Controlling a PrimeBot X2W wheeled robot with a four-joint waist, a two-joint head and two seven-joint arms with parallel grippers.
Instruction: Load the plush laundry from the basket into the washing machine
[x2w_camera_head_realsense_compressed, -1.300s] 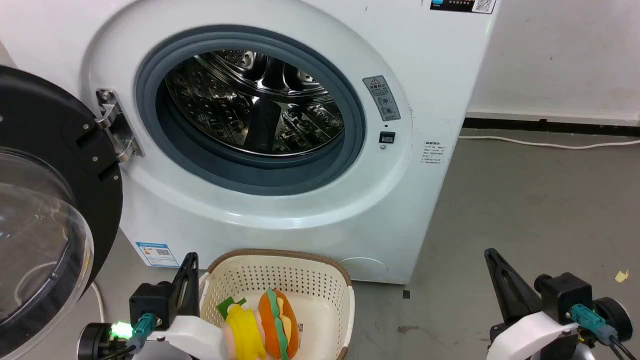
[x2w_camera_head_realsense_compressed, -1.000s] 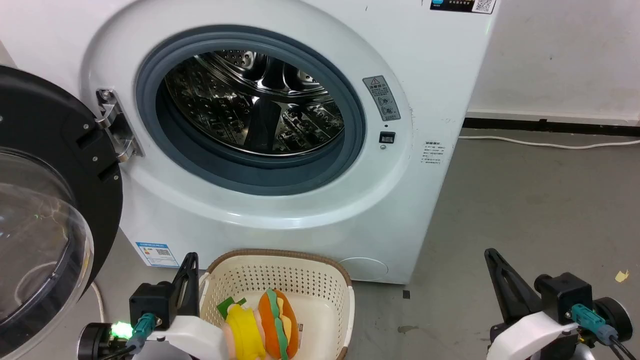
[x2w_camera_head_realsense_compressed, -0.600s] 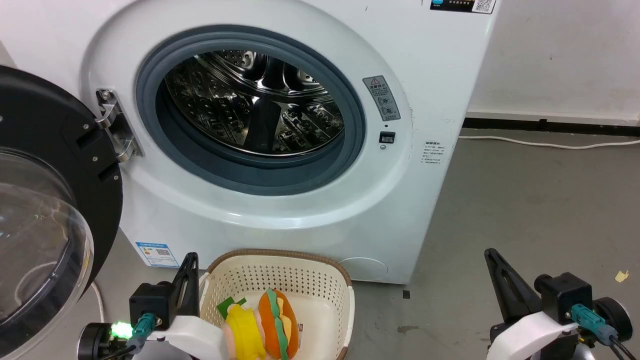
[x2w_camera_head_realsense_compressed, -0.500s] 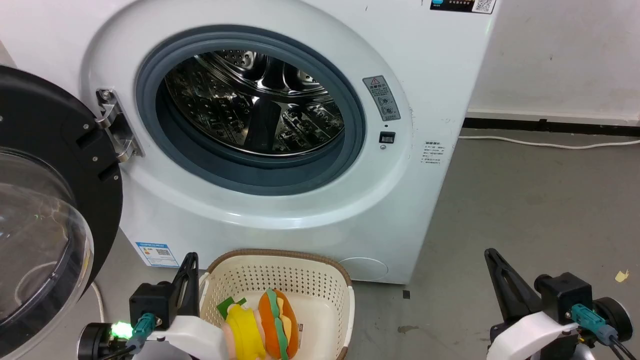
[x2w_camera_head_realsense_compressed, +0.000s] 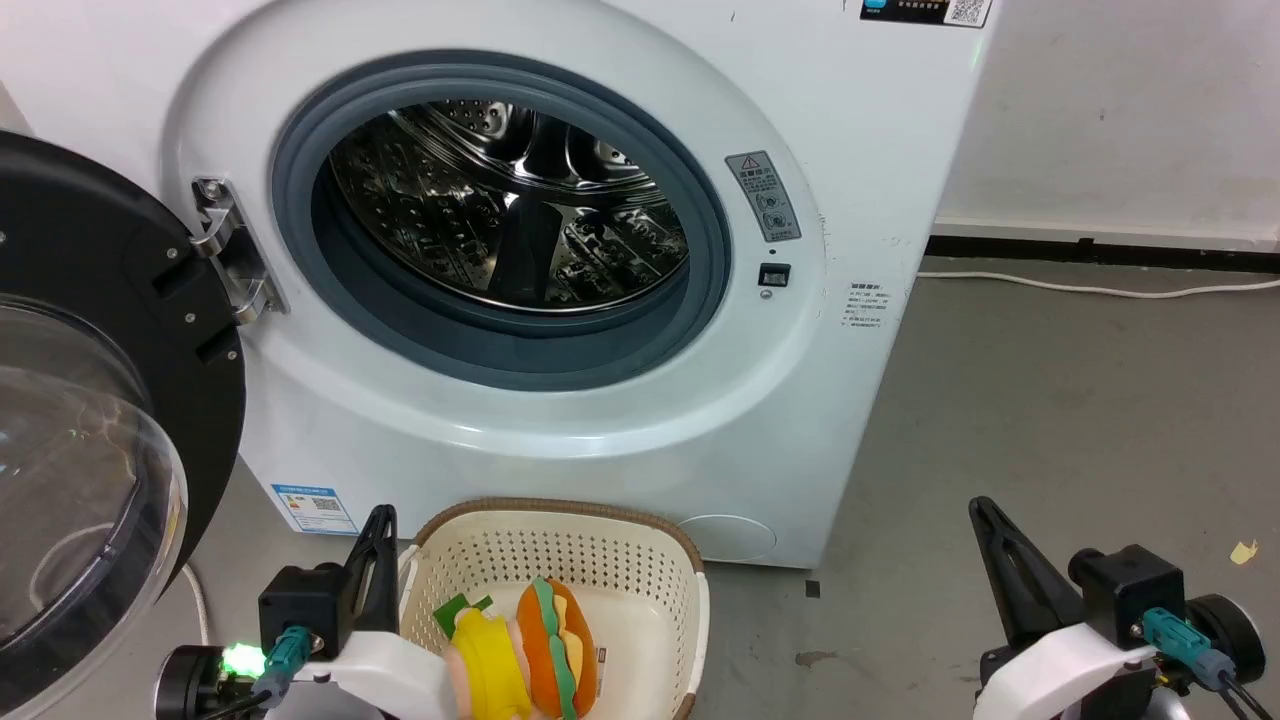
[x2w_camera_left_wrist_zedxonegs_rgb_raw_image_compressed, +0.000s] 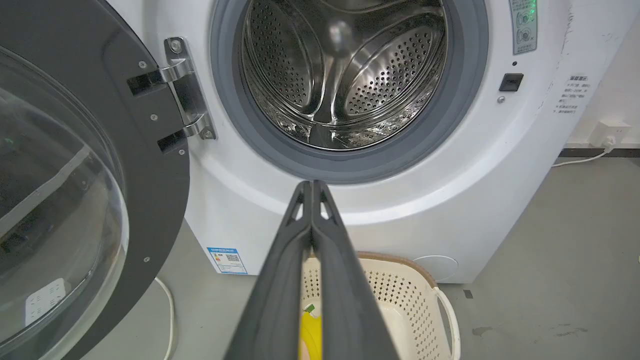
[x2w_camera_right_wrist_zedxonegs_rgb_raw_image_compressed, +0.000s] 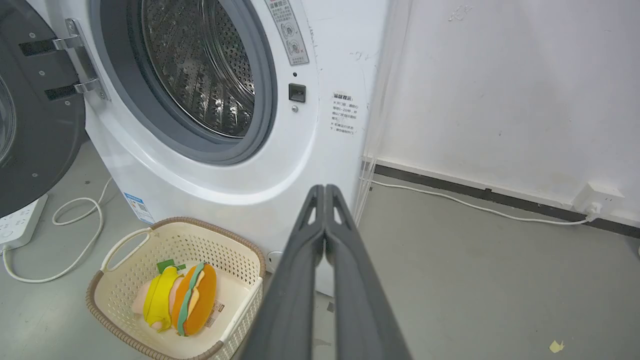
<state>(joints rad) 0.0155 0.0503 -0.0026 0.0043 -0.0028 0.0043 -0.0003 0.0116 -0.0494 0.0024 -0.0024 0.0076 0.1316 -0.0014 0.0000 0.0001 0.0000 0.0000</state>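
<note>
The plush laundry (x2w_camera_head_realsense_compressed: 530, 650), an orange burger bun with green and yellow layers beside a yellow body, lies in the cream basket (x2w_camera_head_realsense_compressed: 560, 545) on the floor before the washing machine (x2w_camera_head_realsense_compressed: 850, 150). From the right wrist, the plush laundry (x2w_camera_right_wrist_zedxonegs_rgb_raw_image_compressed: 180, 300) rests inside the basket (x2w_camera_right_wrist_zedxonegs_rgb_raw_image_compressed: 125, 240). The machine's black-rimmed door (x2w_camera_head_realsense_compressed: 90, 400) stands swung wide at the left, and the steel drum (x2w_camera_head_realsense_compressed: 510, 210) holds nothing. My left gripper (x2w_camera_head_realsense_compressed: 378, 520) is shut, empty, just left of the basket. My right gripper (x2w_camera_head_realsense_compressed: 982, 508) is shut, empty, over the floor at the right.
A white cable (x2w_camera_head_realsense_compressed: 1100, 290) runs along the wall's dark skirting at the right. A white power strip (x2w_camera_right_wrist_zedxonegs_rgb_raw_image_compressed: 17, 222) and looped cord (x2w_camera_right_wrist_zedxonegs_rgb_raw_image_compressed: 80, 240) lie on the floor under the open door. Grey floor spreads to the machine's right.
</note>
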